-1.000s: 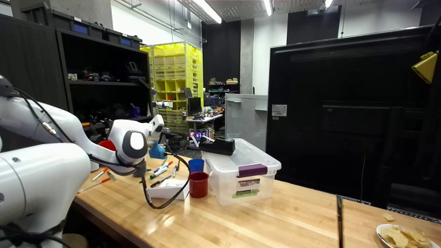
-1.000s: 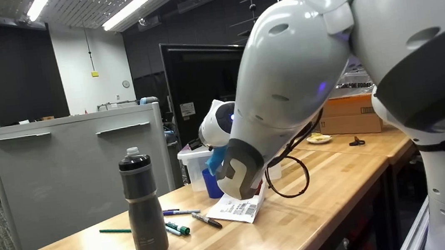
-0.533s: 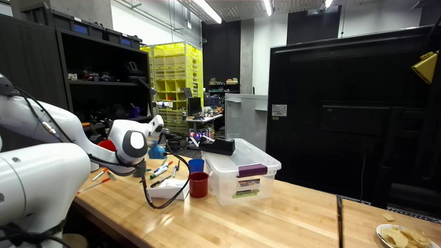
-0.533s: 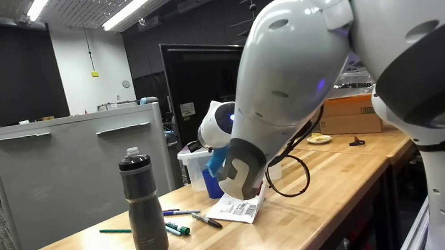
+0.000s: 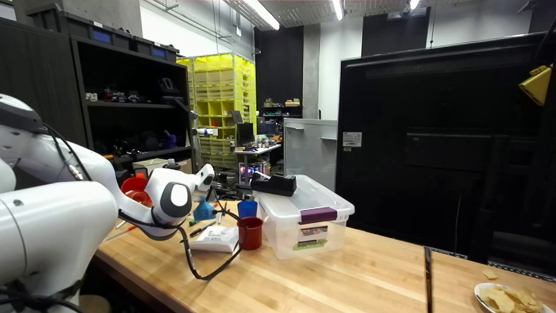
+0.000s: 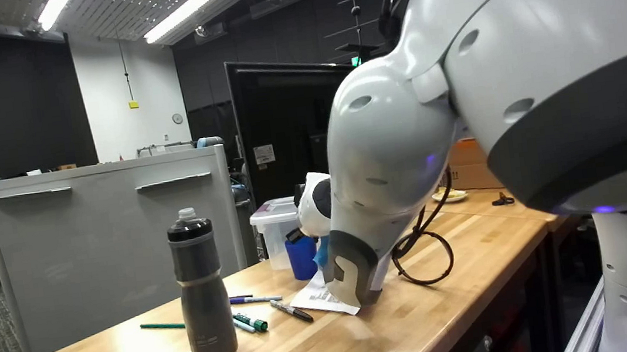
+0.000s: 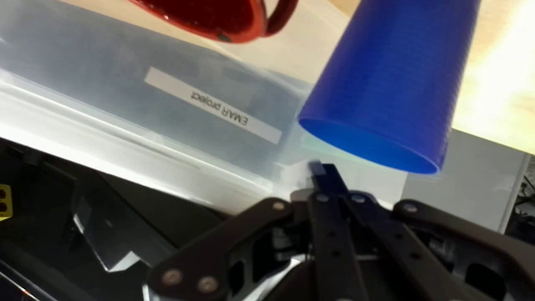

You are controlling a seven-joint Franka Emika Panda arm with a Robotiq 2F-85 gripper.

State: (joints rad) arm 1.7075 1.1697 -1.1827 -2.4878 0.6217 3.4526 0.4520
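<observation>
The jaws of the black two-fingered gripper [image 7: 322, 171] are pressed together, one slim finger flat against its twin. They hang right by the mouth of a tall, tapered blue plastic cup [image 7: 388, 79], which stands upright on the pale wooden tabletop [image 5: 304, 282]; it's hard to judge from here whether the tips touch its rim. Just beside that cup is a shiny red mug [image 5: 253, 237] with a curved handle. Both stand along the wall of a clear plastic storage bin [image 5: 282, 243], lidded, with a purple latch [image 5: 318, 215] and a white strip label [image 7: 213, 104] reading "EMAR project". A black plastic gadget [image 5: 278, 185] rests up on the lid. Near the mug lies a white paper packet [image 5: 216, 239] with printing on it. Farther along I see scattered markers [image 6: 292, 311] and an upright grey drink bottle [image 6: 203, 295]. Well apart, a white plate [image 6: 456, 198] carries yellowish chips [image 5: 506, 300].
</observation>
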